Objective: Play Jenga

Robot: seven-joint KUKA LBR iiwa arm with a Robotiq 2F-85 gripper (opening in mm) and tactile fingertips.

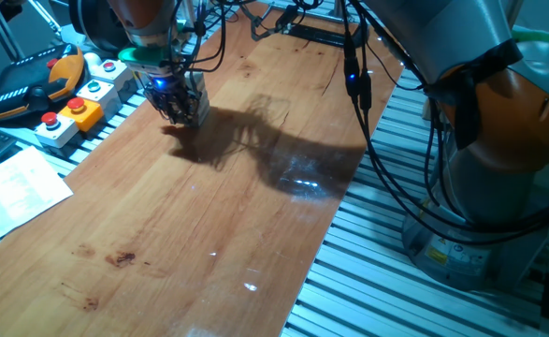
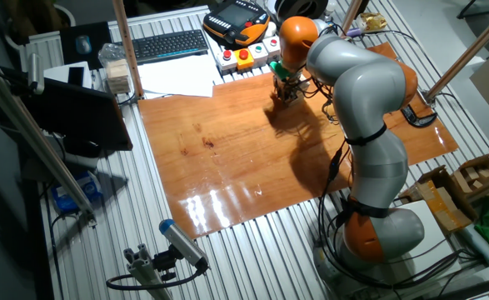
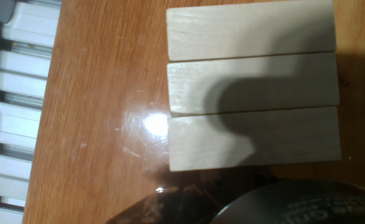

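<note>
Jenga blocks, three pale unpainted wooden bars, fill the upper right of my hand view, lying side by side with long edges touching on the glossy orange-brown wooden tabletop. Whether more layers sit beneath them I cannot tell.

In one fixed view my two-finger gripper hangs low over the board's upper left part, near the grey button boxes with coloured buttons; it hides the blocks there. In the other fixed view it sits at upper centre, too small to read. Whether my fingers are spread or pressed together I cannot tell (only a dark blurred shape crosses the bottom of the hand view).

I judge the blocks light, stiff and smooth, easily nudged out of line. I would pinch one across its narrow width, near mid-length, on an outer bar with a free side.
</note>
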